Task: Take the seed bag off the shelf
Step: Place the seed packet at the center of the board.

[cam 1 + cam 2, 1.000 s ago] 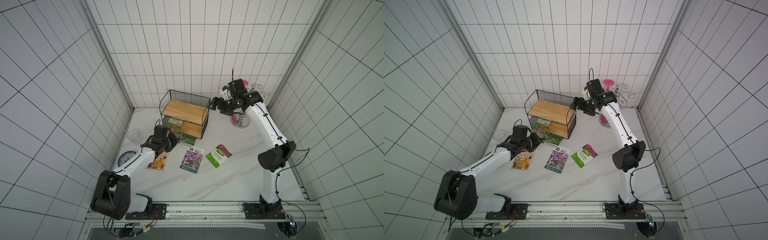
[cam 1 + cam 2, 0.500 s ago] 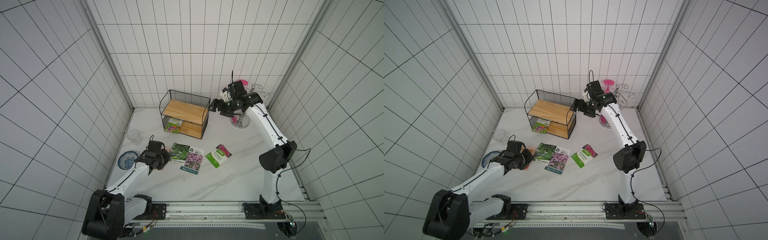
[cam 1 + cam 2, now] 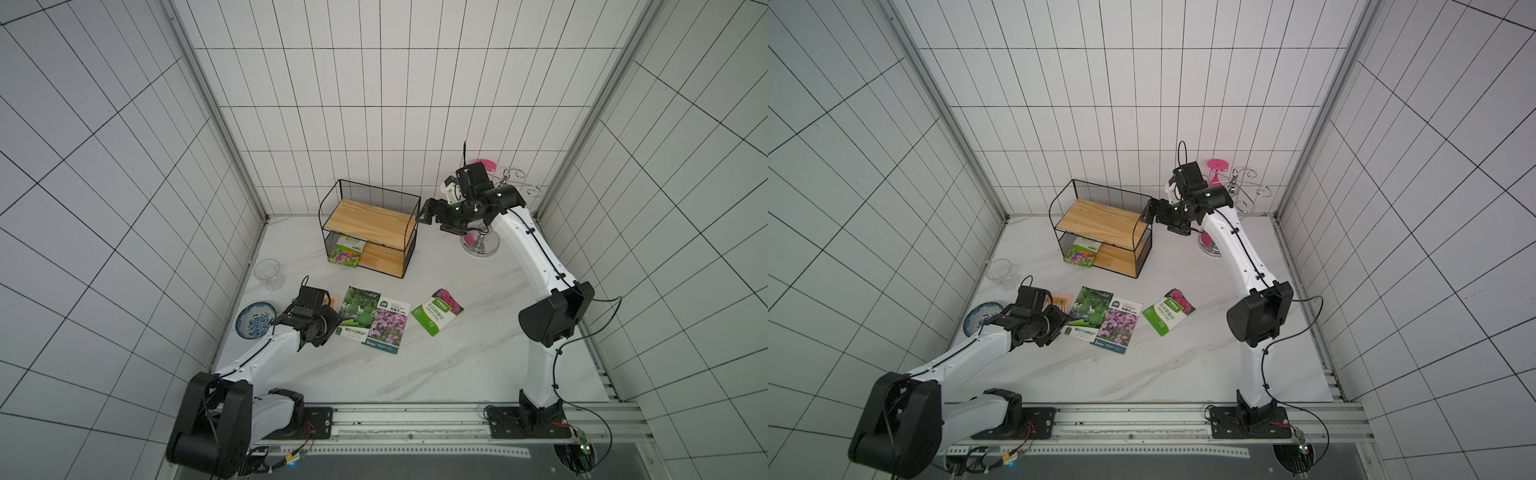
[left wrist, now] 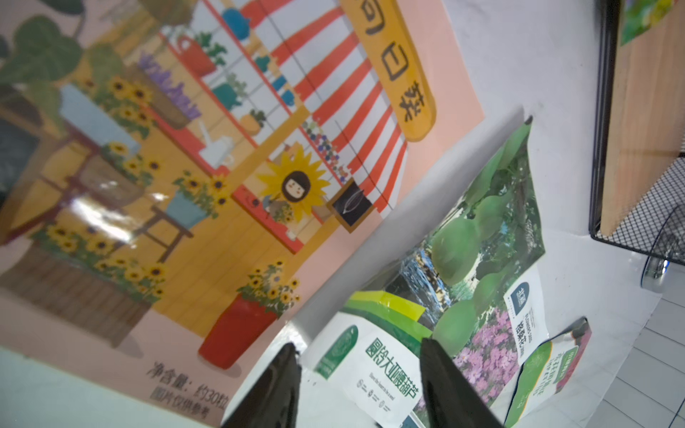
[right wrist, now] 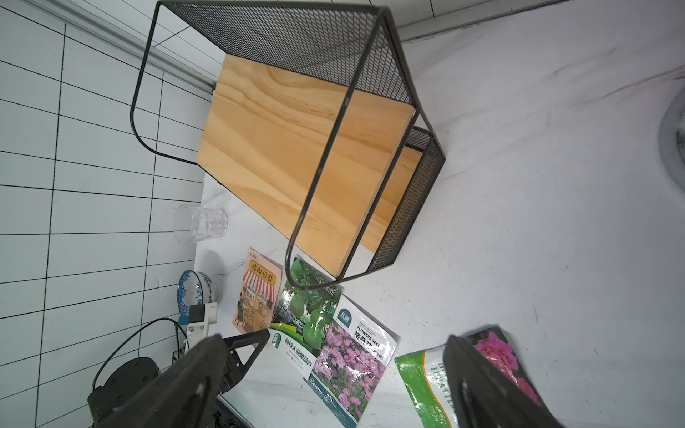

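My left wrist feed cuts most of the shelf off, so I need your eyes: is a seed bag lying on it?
Observer: Yes, one flower-print seed bag lies on the shelf's lower board, at the end nearer the glass.
Operator: And the upper board?
Observer: The upper board is bare wood.
Operator: Where's the right gripper?
Observer: The right gripper hovers open beside the shelf's opposite end, holding nothing.

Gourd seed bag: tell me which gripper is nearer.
Left. The left gripper is at the edge of the gourd seed bag, fingers apart; the right gripper hangs beside the shelf.
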Robot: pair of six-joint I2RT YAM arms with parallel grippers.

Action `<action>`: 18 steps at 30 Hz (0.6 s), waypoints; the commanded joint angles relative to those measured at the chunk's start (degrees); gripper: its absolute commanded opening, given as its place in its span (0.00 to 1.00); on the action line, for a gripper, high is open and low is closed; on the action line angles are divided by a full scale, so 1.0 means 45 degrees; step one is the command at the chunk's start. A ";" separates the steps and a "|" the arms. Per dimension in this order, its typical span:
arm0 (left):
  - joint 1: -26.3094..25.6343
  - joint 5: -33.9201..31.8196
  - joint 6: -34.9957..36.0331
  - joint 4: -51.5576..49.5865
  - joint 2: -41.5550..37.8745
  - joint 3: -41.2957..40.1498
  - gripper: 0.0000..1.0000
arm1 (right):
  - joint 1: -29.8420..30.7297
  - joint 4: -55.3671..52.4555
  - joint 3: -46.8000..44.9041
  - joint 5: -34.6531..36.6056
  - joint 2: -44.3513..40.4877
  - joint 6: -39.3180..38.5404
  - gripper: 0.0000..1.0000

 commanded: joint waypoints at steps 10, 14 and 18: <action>0.0062 -0.2356 0.0909 -0.3001 -0.1203 0.3129 0.69 | -0.0106 0.0059 0.0124 0.0139 -0.0383 -0.0064 0.96; 0.0283 -0.2434 0.0820 -0.1662 -0.0273 0.4051 0.72 | -0.0087 0.0156 0.0373 -0.0065 -0.0201 0.0136 0.97; 0.0534 -0.1686 0.0489 -0.0351 0.2130 0.5273 0.72 | -0.0048 0.0160 0.0723 -0.0150 0.0014 0.0220 0.97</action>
